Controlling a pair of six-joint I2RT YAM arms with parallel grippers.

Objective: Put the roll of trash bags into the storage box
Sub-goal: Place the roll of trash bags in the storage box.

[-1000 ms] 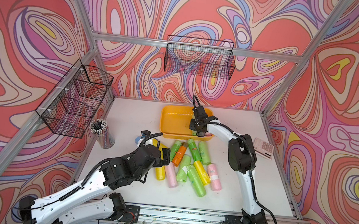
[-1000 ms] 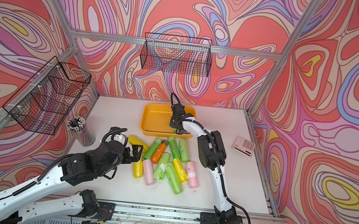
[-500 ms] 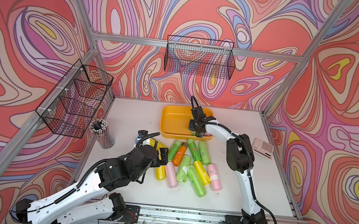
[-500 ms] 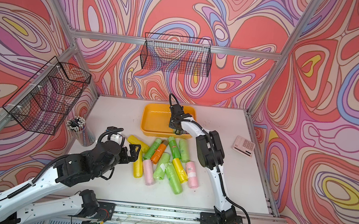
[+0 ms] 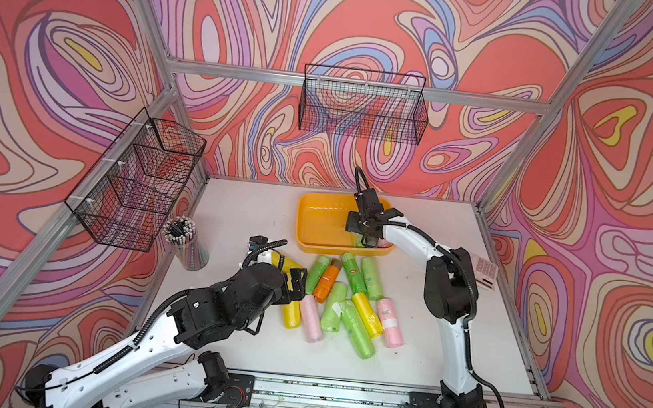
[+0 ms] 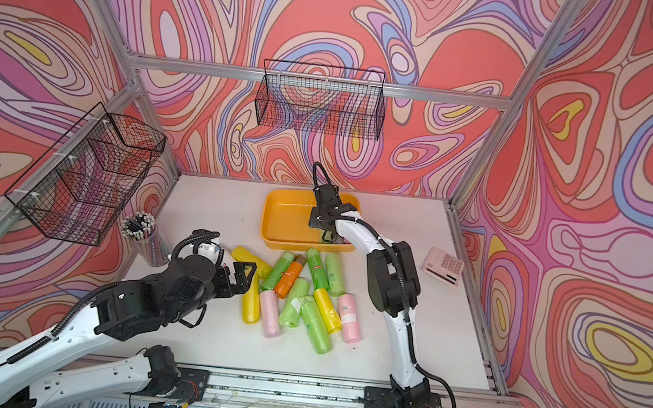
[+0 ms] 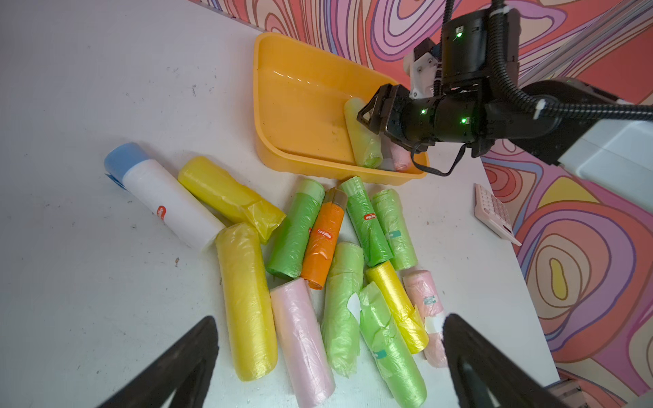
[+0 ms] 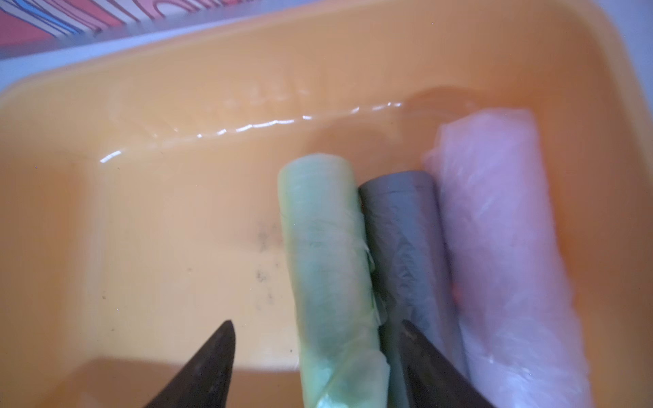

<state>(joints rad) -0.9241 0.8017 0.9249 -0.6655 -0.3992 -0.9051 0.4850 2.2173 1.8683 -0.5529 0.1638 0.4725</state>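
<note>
Two arms: bases on the near rail, both reaching out over the table (image 5: 240,212).
Left gripper (image 5: 297,281): jaws spread wide, holding nothing, hovering above the near-left side of the pile.
Pile (image 5: 351,300): about a dozen rolls lying loose on the table between the arms. They are greens, yellows and pinks, plus one orange roll (image 7: 323,240) and a white roll (image 7: 166,201) with a blue end on the left.
Cup (image 5: 185,239): full of pencils, by the table's left edge.
Calculator (image 6: 444,265): pink, at the right edge, well apart from the pile.
Box (image 5: 320,223): orange-yellow tray just behind the pile, with three rolls side by side at its right end.
Pale green roll (image 8: 325,247): inside the box, flat on its floor, touching a grey roll (image 8: 403,240). A pink roll (image 8: 494,229) lies on the grey one's other side, by the box wall.
Right gripper (image 8: 318,322): low in the box, jaws parted astride the pale green roll. A gap shows beside one finger, so nothing is gripped; the other finger is over the grey roll.
Baskets: black wire, one on the left wall (image 5: 139,179), one on the back wall (image 5: 363,104).
</note>
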